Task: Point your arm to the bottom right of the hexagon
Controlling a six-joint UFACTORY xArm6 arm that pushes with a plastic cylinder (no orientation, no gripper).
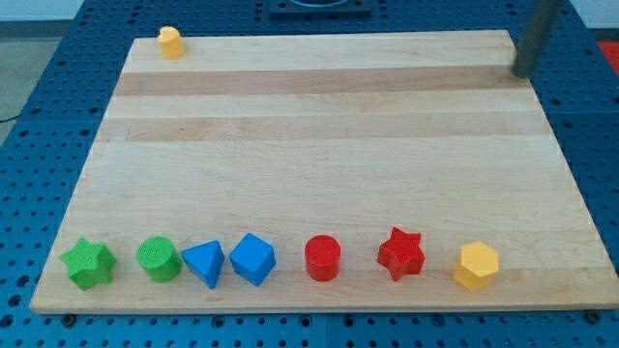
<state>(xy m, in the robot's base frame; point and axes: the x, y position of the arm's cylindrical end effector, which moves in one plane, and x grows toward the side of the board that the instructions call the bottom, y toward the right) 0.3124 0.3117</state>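
Note:
The yellow hexagon (477, 266) lies at the view's bottom right, at the right end of a row of blocks near the board's bottom edge. My tip (523, 73) is at the view's top right, just past the board's right edge, far above the hexagon and a little to its right. The rod rises out of the view's top. It touches no block.
The row along the bottom edge holds, from the left, a green star (88, 264), a green cylinder (159, 259), a blue triangle (205, 263), a blue cube (252, 258), a red cylinder (322, 258) and a red star (401, 253). A small yellow block (170, 43) sits at the wooden board's (319, 145) top left corner.

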